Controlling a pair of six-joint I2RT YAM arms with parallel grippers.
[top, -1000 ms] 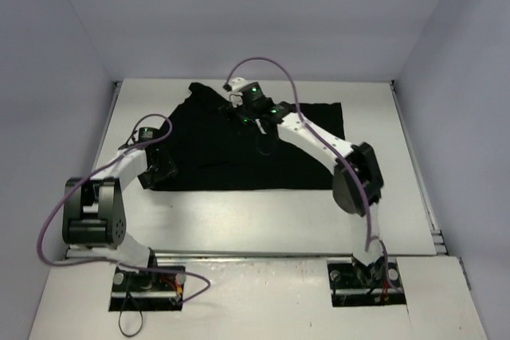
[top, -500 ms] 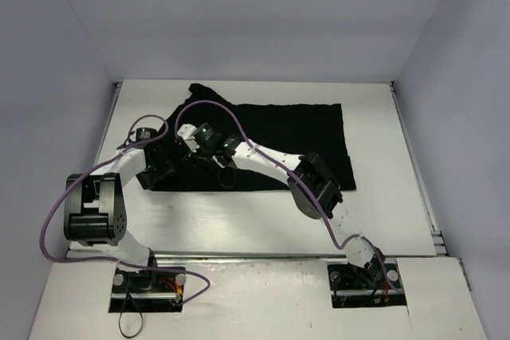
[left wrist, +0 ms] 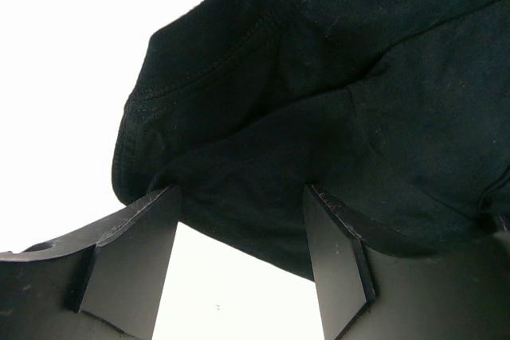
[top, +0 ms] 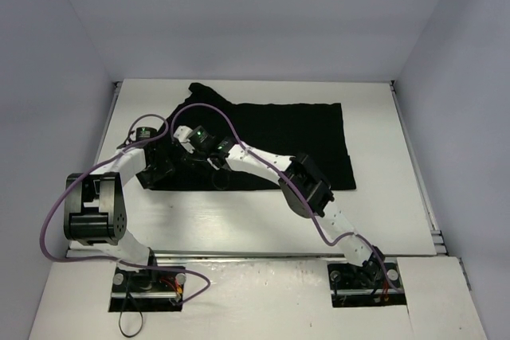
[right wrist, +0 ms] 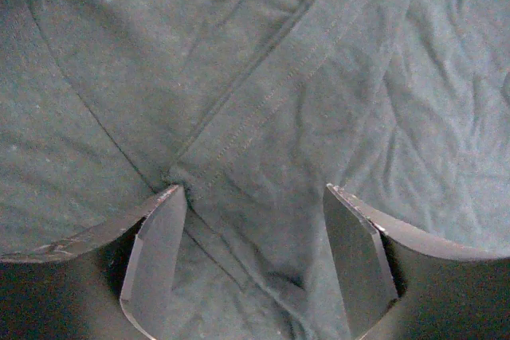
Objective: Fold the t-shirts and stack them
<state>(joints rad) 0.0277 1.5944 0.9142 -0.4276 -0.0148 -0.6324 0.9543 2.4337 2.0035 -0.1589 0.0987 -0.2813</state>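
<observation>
Presently the black t-shirt (top: 287, 141) lies spread on the white table (top: 239, 212), over its far and middle part, with one sleeve pointing toward the far left corner and the body running out to the right. Both arms are at the shirt's near-left region. The left tool (top: 162, 169) sits at the near-left corner of the cloth. In the left wrist view its two fingers (left wrist: 131, 264) stand apart, with bare table showing between them and a rounded, stitched edge of the shirt bunched up just past the fingertips. The cloth touches or nearly touches the tips, but it is not pinched. The right arm reaches across from its base to the left side, and the right tool (top: 190, 157) is over the shirt, just beside the left tool. In the right wrist view its fingers (right wrist: 155, 256) are also apart and hold nothing. A folded-over band with a double line of stitching runs diagonally between them, over wrinkled fabric that fills the whole view. A purple cable (top: 203, 103) arcs over the right wrist. Only this one shirt is visible, lying flat with one layer lapped over another near the tools.
</observation>
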